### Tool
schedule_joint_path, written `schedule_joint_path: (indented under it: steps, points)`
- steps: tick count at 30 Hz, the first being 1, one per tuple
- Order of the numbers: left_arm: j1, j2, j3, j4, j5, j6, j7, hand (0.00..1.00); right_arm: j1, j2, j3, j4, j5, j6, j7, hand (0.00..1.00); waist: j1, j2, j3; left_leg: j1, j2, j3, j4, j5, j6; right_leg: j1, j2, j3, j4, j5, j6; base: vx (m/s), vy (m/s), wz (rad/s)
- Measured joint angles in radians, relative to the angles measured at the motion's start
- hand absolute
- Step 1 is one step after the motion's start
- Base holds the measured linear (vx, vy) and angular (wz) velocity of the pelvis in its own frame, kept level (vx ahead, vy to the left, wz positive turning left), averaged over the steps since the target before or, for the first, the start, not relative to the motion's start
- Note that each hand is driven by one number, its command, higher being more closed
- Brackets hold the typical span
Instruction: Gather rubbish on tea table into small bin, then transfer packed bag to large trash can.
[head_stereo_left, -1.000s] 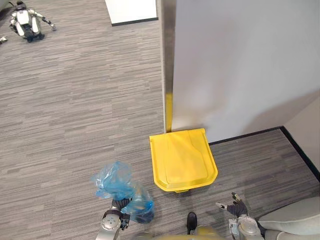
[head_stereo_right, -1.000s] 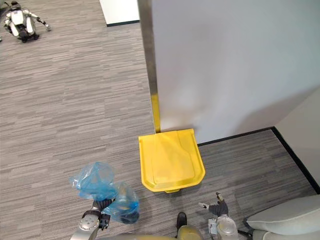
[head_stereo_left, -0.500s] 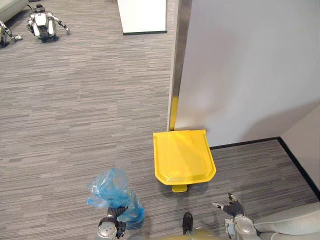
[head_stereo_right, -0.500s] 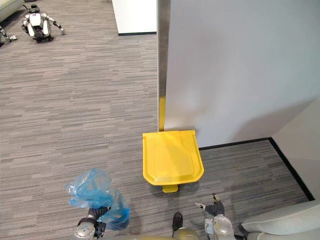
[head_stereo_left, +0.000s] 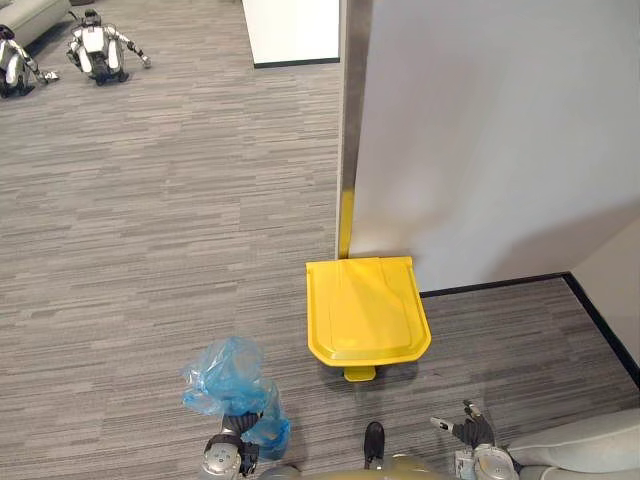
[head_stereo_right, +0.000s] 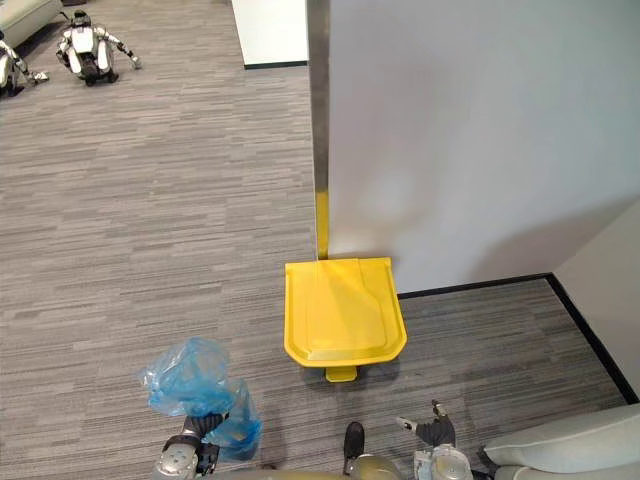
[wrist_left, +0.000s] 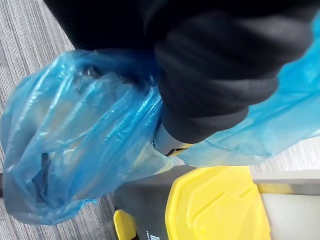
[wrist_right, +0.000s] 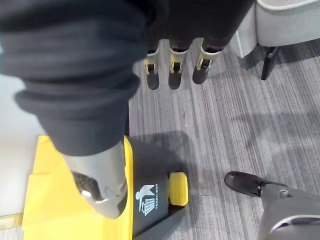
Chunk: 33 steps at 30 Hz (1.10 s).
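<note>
My left hand (head_stereo_left: 228, 456) is low at the left, shut on the neck of a blue plastic bag (head_stereo_left: 226, 374) whose crumpled bulk bulges above and beside it. Close up, the blue bag (wrist_left: 85, 145) wraps round the left hand (wrist_left: 167, 141). The large trash can (head_stereo_left: 366, 308) has a shut yellow lid and a yellow foot pedal (head_stereo_left: 359, 373), and stands on the floor to the right of the bag against the wall. My right hand (head_stereo_left: 468, 432) is low at the right, open and holding nothing; its fingers (wrist_right: 172, 70) hang straight over the carpet beside the trash can (wrist_right: 50, 200).
A grey wall (head_stereo_left: 490, 140) with a metal post (head_stereo_left: 347, 120) rises behind the can. A pale cushioned seat (head_stereo_left: 585, 445) sits at the lower right. Two small robots (head_stereo_left: 100, 50) lie on the carpet at the far left, and a white cabinet (head_stereo_left: 295, 30) stands at the back.
The whole picture has shifted, so the camera moved. My left hand and the bag now sit lower and a little farther from the can. The right hand sits slightly lower.
</note>
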Motion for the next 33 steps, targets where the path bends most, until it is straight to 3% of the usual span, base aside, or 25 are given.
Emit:
schedule_joint_path:
  steps: [17,30,33]
  points:
    - [-0.012,0.030,0.000,0.003,0.001,0.000,0.001,1.00,-0.036,0.001,-0.012,0.020,0.000,0.001,0.000,0.00,0.000,-0.008,-0.005,0.040,-0.012,0.021,-0.019,0.000,0.002,0.023,-0.003,0.015,-0.004,0.002,-0.002,0.01,0.031,-0.02]
    - [-0.011,0.028,0.002,0.038,0.001,0.000,0.001,1.00,-0.067,-0.002,-0.007,0.020,-0.003,0.018,-0.001,0.00,0.001,-0.006,0.009,0.023,-0.012,0.123,-0.018,-0.028,0.015,-0.042,0.006,0.110,0.002,0.005,0.008,-0.02,0.018,-0.24]
    - [-0.017,0.028,0.001,0.037,0.000,0.000,-0.001,1.00,-0.108,-0.016,0.004,0.019,-0.003,0.018,-0.002,0.00,0.000,-0.001,0.026,-0.003,-0.018,0.145,0.034,-0.044,0.026,-0.164,-0.010,0.128,0.230,-0.081,0.020,0.08,0.085,-0.20]
